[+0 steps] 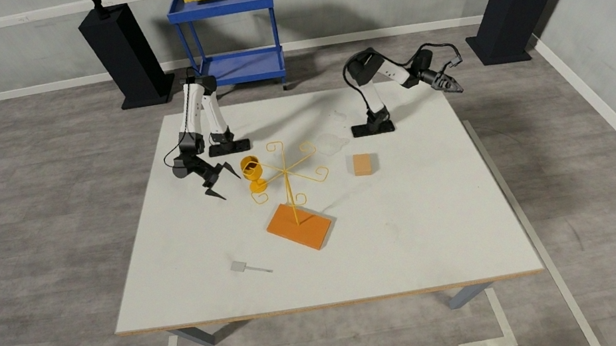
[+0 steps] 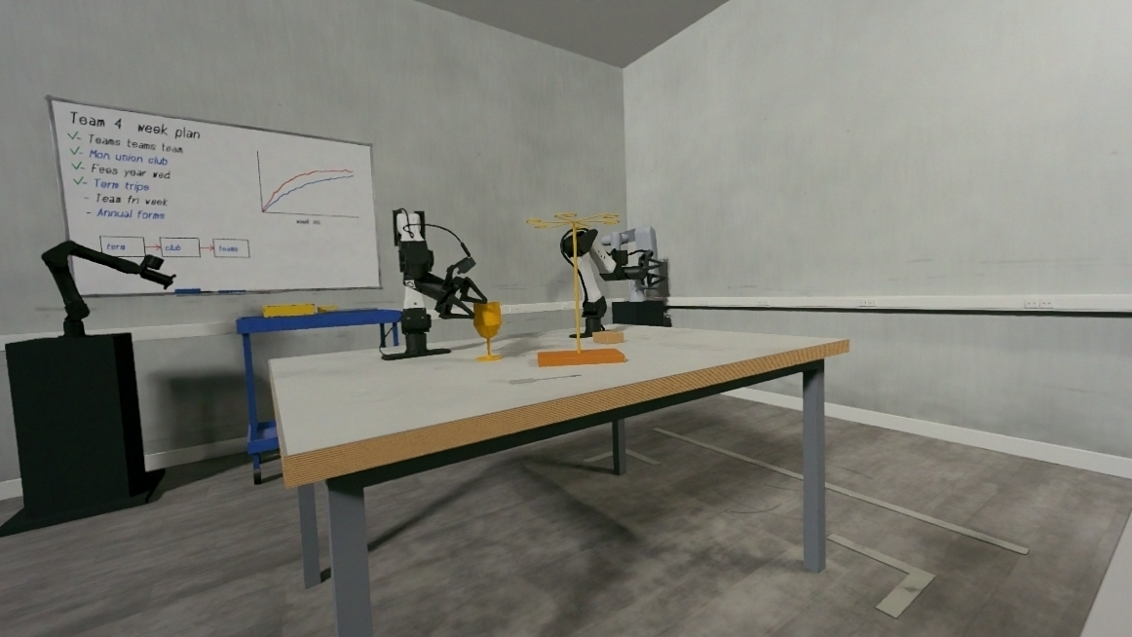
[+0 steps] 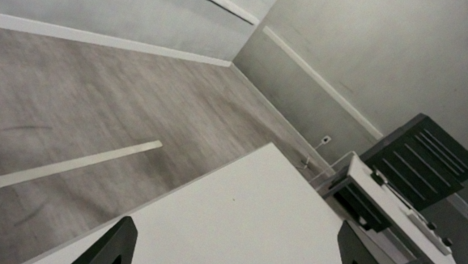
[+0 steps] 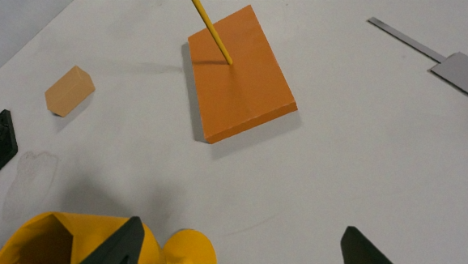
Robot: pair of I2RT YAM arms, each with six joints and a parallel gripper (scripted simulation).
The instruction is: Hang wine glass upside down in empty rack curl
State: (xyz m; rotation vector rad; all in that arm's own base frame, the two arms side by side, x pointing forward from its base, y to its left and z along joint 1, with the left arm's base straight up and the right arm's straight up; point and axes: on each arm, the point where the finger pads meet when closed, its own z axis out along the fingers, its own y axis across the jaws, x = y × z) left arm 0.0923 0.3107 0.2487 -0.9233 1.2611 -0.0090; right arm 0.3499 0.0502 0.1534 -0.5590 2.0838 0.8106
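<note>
1. On the table [image 1: 419, 242] [image 2: 396, 403] [image 3: 243, 215] [image 4: 344, 162], the glass [image 1: 251, 166] [image 2: 487, 316] [image 4: 89, 231] stands upright on its foot, mouth up, beside the rack [image 1: 294, 209] [image 2: 576, 284] [image 4: 213, 34]; it must be turned over before it can hang.
2. The right jaws [image 1: 232, 188] [image 2: 478, 310] are wide apart and hold nothing. They reach low toward the glass, probably to take it from the side; whether a finger touches it, I cannot tell.
3. The left jaws [image 1: 459, 88] [image 2: 659, 273] are also wide apart with nothing between them. They point away from the rack, which leaves the other arm room.
4. The curls hang high on the post, over a broad base [image 1: 288, 224] [image 2: 581, 358] [image 4: 247, 89] that likely steadies them. No glass hangs there, so any curl would serve.
5. The block [image 1: 361, 164] [image 2: 608, 337] [image 4: 69, 91] and the spatula [image 1: 238, 266] [image 2: 538, 379] [image 4: 457, 70] lie apart from the glass and seem to play no part.
6. Next calls for a gentle, centred grip; a careless one could tip the glass or knock it against the wire.
</note>
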